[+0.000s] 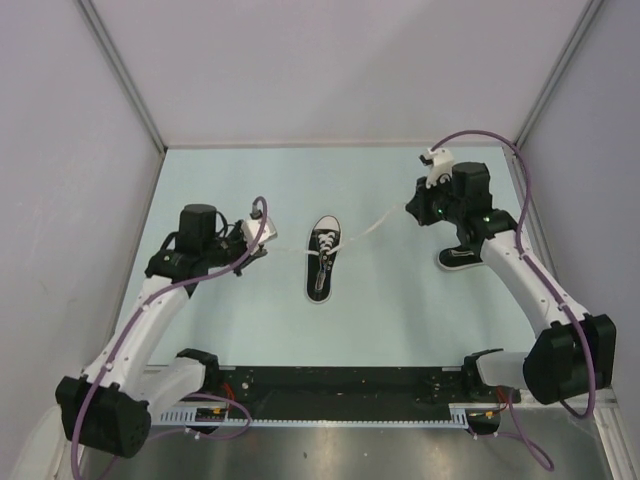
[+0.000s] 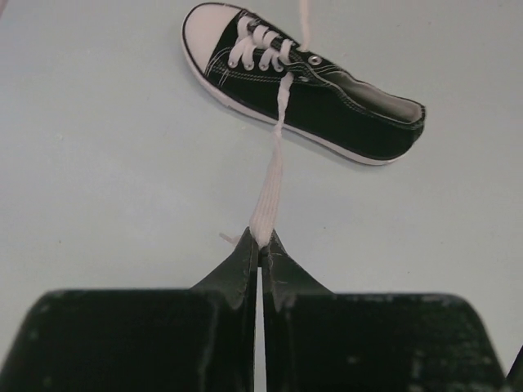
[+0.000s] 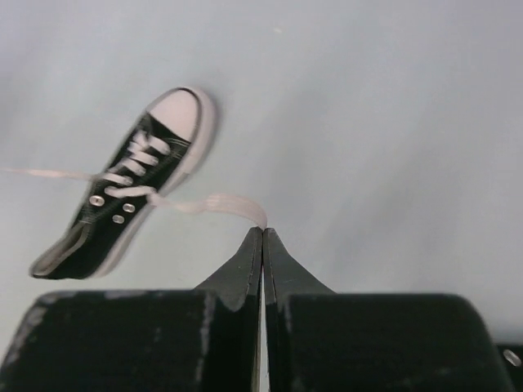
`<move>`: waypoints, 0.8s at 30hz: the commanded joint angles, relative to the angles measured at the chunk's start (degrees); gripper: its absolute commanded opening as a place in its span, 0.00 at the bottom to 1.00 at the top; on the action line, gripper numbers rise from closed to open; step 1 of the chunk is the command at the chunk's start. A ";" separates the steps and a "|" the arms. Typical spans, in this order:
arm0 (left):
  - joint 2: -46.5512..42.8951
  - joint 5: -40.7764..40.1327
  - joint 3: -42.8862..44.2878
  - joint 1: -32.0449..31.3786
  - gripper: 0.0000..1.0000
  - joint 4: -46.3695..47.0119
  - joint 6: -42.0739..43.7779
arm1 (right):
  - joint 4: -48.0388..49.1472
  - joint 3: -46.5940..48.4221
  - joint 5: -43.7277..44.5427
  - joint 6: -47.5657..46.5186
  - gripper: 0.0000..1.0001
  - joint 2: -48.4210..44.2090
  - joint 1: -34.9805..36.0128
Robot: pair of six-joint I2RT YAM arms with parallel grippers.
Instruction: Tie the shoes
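Note:
A small black sneaker (image 1: pixel 323 258) with a white toe cap lies in the middle of the table, toe pointing away. The left wrist view has this sneaker (image 2: pixel 302 82) ahead, and the right wrist view has it (image 3: pixel 122 204) at the left. My left gripper (image 1: pixel 268 240) is shut on the end of one white lace (image 2: pixel 270 180), which runs taut from the eyelets to the fingertips of the left gripper (image 2: pixel 263 241). My right gripper (image 1: pixel 413 213) is shut on the other lace (image 3: pixel 216 202), pinched at the tips of the right gripper (image 3: pixel 263 230). That lace (image 1: pixel 375 228) stretches right from the shoe.
A second black sneaker (image 1: pixel 458 257) lies at the right, partly under my right arm. Grey walls close off the back and both sides. The arm bases and a black rail (image 1: pixel 330 395) line the near edge.

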 commanded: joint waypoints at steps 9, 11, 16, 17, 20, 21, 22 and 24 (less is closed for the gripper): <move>-9.43 5.06 -7.46 -6.91 0.00 0.08 12.37 | 13.60 17.70 -8.05 14.75 0.00 20.09 17.15; -10.49 5.15 -8.24 -7.70 0.00 -0.19 13.25 | 14.74 20.86 -9.28 15.72 0.00 22.73 20.58; -13.74 4.01 -10.88 -10.16 0.00 -2.63 18.43 | 16.24 26.06 -11.39 17.92 0.00 31.16 27.43; -14.09 3.92 -11.15 -10.95 0.00 -3.17 19.05 | 16.59 26.76 -11.92 18.44 0.00 32.49 29.35; -15.67 4.01 -12.38 -12.10 0.00 -4.49 20.72 | 16.94 29.49 -13.24 19.76 0.00 36.97 32.35; -16.03 3.92 -12.56 -12.27 0.00 -4.93 21.68 | 16.95 30.19 -13.59 20.20 0.00 37.85 32.97; -16.38 3.74 -12.82 -12.54 0.00 -5.37 22.21 | 16.95 31.24 -14.29 20.64 0.00 40.12 33.41; -17.17 3.48 -13.43 -12.98 0.00 -5.90 23.62 | 17.12 31.95 -15.26 21.52 0.00 41.89 34.55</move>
